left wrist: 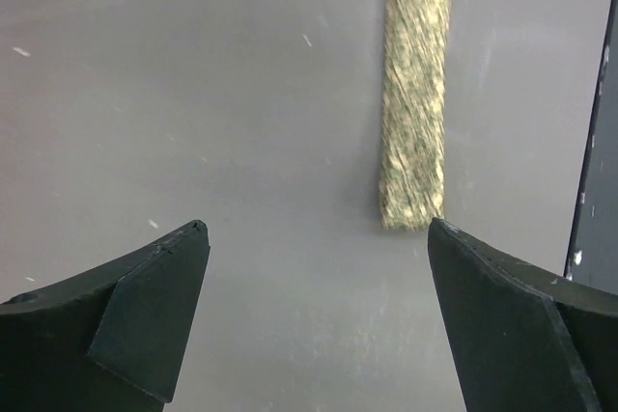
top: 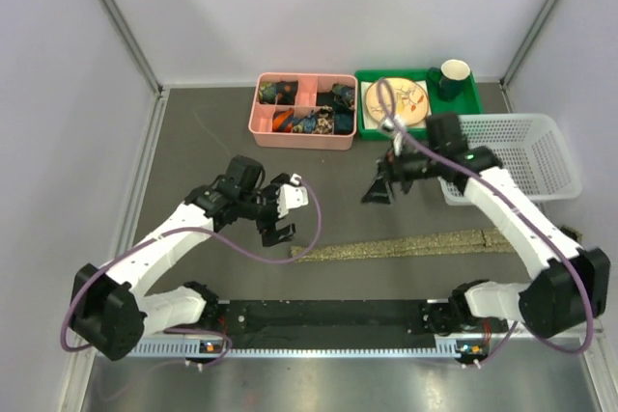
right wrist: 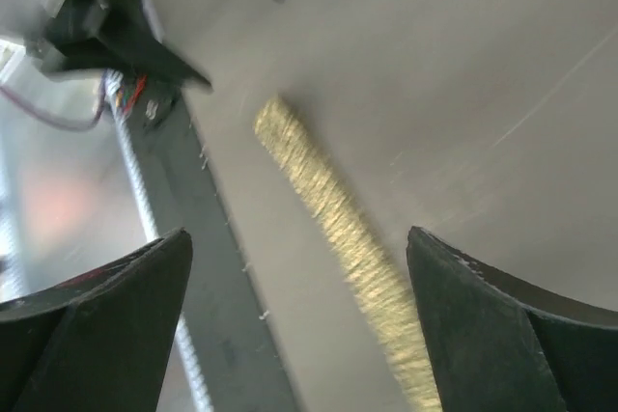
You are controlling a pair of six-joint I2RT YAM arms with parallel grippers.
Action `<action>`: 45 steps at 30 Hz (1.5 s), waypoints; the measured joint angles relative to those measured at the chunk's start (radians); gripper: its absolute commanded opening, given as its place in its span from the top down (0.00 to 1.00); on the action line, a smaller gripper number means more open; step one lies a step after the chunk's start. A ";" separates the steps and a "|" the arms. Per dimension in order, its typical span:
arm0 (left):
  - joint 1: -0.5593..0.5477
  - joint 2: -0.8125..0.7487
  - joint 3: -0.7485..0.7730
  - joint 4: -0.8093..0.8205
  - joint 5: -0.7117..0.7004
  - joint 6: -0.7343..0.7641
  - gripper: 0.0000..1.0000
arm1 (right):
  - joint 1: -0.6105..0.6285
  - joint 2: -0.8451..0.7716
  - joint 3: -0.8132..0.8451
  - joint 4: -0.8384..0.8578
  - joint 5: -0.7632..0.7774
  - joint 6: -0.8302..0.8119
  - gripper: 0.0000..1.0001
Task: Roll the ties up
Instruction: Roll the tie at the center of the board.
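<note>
Across table (top: 212, 142), tie (top: 406, 245), wide end right

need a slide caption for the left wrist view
Open left end effector poised over one end of the olive-tan tie, which lies flat and unrolled on the grey table.

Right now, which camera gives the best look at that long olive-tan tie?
The top external view: it alone shows almost the whole tie, lying straight and flat on the table. The left wrist view shows only one end, sharply; the right wrist view shows a blurred stretch of it.
</note>
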 measured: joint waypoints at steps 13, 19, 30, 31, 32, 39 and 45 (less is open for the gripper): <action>-0.034 -0.037 -0.200 -0.049 -0.010 0.164 0.13 | 0.169 0.167 -0.429 0.405 -0.041 0.423 0.79; -0.093 0.042 -0.222 0.060 -0.028 0.121 0.16 | 0.217 0.314 -0.469 0.577 -0.040 0.492 0.88; -0.208 0.115 -0.296 0.235 -0.097 0.005 0.28 | 0.261 0.436 -0.486 0.686 0.020 0.506 0.90; -0.208 0.129 -0.296 0.247 -0.104 -0.005 0.31 | 0.265 0.455 -0.486 0.682 0.026 0.505 0.90; -0.208 0.137 -0.296 0.269 -0.109 -0.014 0.34 | 0.269 0.470 -0.483 0.679 0.021 0.507 0.90; -0.208 0.144 -0.296 0.303 -0.129 -0.052 0.53 | 0.293 0.506 -0.435 0.667 0.029 0.505 0.91; -0.211 0.083 -0.277 0.253 -0.115 -0.060 0.60 | 0.294 0.519 -0.420 0.657 0.031 0.509 0.91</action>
